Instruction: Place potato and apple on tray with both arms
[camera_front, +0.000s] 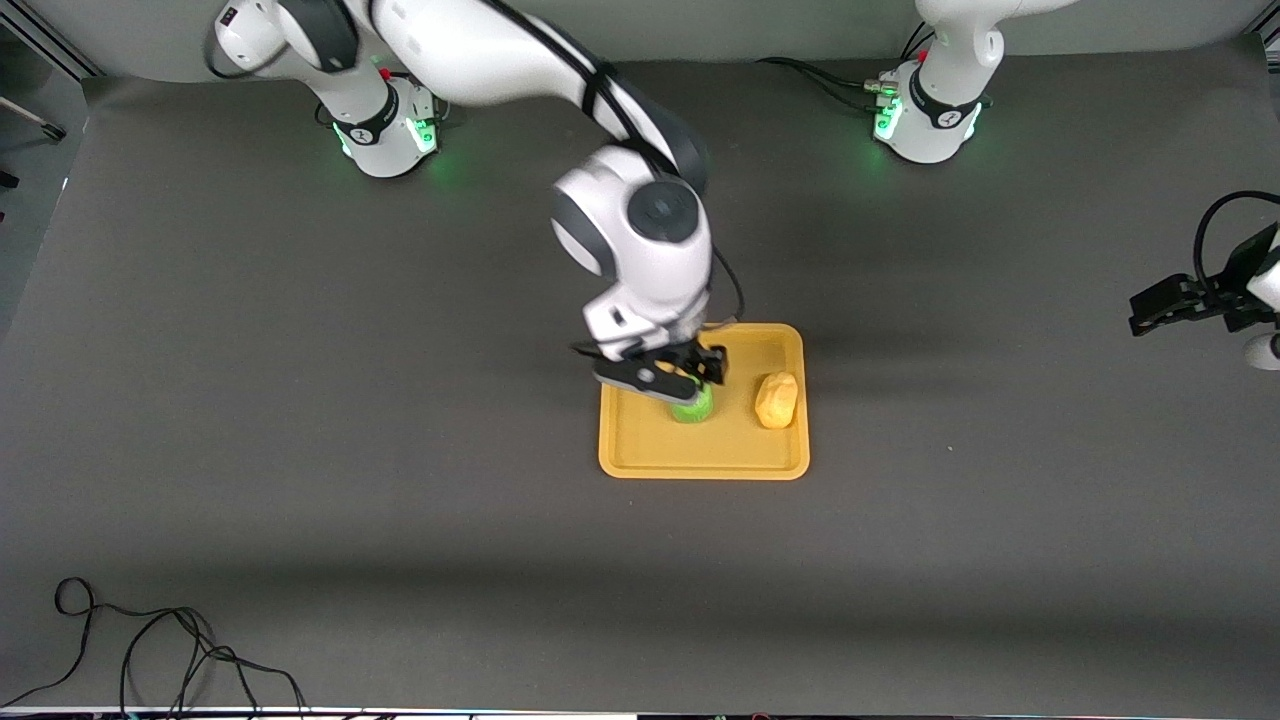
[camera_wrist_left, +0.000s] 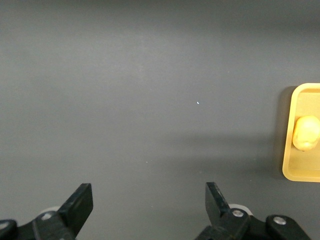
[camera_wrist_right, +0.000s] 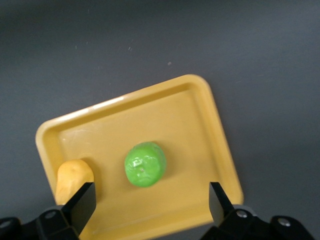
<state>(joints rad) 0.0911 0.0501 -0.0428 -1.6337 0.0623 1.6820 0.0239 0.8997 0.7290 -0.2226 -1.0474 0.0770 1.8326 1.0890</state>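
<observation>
Right arm's black two-finger gripper (camera_front: 672, 383): up in the air over the tray, directly over the apple; fingers spread wide, holding nothing, apple seen lying free between them in the right wrist view (camera_wrist_right: 150, 202).

Left arm's black two-finger gripper (camera_front: 1165, 305): waiting above bare table at the left arm's end, well apart from the tray; fingers spread apart and empty in the left wrist view (camera_wrist_left: 147, 205).

Flat rectangular orange-yellow plastic tray with rounded corners and low raised rim (camera_front: 700, 462): lying on the dark grey table mat (camera_front: 300, 400), about midway between the two ends.

Small bright green roundish apple with textured skin (camera_front: 693, 407): resting on the tray floor, toward the right arm's end of the tray, partly hidden under the gripper in the front view; clear of the rim in the right wrist view (camera_wrist_right: 145, 164).

Small lumpy yellow-tan potato (camera_front: 776, 399): resting on the tray toward the left arm's end, close to that rim, apart from the apple; also seen at (camera_wrist_right: 74, 176) and (camera_wrist_left: 306, 132).

Writing: small dark marking on each white arm base (camera_front: 385, 135), too small to read. No other labels legible.

Loose black cable (camera_front: 170, 640): on the table near the front camera, toward the right arm's end.
</observation>
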